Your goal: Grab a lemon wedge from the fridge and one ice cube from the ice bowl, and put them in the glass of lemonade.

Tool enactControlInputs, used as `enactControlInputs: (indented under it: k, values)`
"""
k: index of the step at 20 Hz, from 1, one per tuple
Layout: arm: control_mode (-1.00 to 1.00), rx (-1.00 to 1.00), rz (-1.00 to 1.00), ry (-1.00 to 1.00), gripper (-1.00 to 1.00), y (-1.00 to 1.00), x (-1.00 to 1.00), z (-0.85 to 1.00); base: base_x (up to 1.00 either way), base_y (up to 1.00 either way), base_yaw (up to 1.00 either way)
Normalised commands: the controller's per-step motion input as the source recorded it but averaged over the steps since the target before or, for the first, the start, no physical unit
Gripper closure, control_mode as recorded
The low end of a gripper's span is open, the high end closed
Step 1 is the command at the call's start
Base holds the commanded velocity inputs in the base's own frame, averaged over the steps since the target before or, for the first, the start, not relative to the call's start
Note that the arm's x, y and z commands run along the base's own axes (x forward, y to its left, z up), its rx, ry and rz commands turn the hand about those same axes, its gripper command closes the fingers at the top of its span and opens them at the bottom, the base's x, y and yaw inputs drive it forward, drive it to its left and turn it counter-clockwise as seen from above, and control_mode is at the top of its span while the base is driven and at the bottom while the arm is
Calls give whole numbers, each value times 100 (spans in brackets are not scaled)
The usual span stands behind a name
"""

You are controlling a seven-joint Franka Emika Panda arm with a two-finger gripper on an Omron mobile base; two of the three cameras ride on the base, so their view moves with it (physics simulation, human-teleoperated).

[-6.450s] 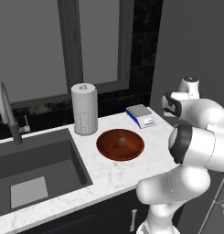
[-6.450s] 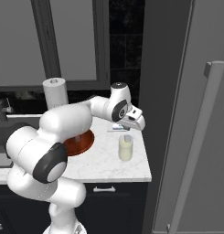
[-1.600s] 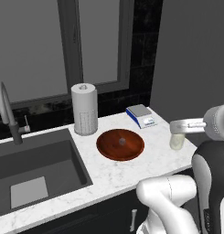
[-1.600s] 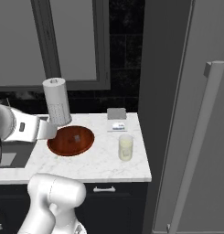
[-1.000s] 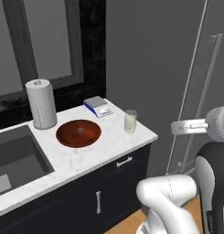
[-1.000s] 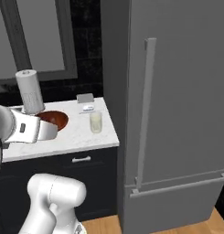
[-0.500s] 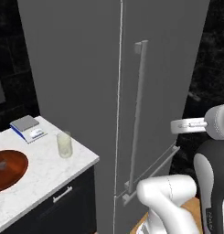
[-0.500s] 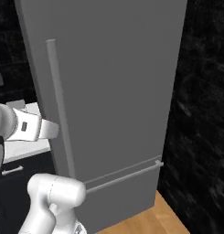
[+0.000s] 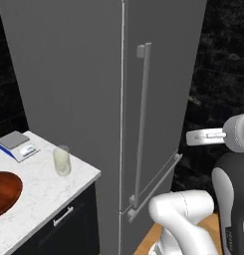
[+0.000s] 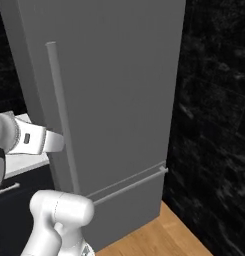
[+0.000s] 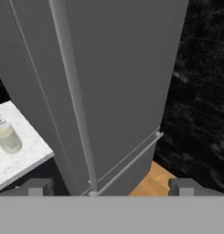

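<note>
Directly ahead of the wide-open gripper [image 11: 109,186], closed fridge [image 9: 83,99], contents hidden; ice bowl [image 9: 4,191] cut off.

The fridge [image 9: 93,99] is standing just right of the tabletop [image 9: 39,187], which is carrying the glass of lemonade [image 9: 61,160] between the ice bowl [image 9: 4,191] and the fridge.

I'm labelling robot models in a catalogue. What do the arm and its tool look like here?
The arm is glossy white with rounded, bulbous links and dark grey joint sections. A white link carries small dark markings. The tool ends in two small, blocky grey fingertips. No cables show.
</note>
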Motion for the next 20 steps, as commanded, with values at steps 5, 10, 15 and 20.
enactControlInputs:
  k: [5, 10, 15, 20]
  values:
    - [100, 0, 0, 0, -100, 0, 0, 0, -62, 45, -5]
    - [100, 0, 0, 0, -100, 0, 0, 0, -37, 1, 0]
    - [100, 0, 0, 0, -100, 0, 0, 0, -2, -1, 0]
    - [100, 0, 0, 0, -100, 0, 0, 0, 2, 0, 0]
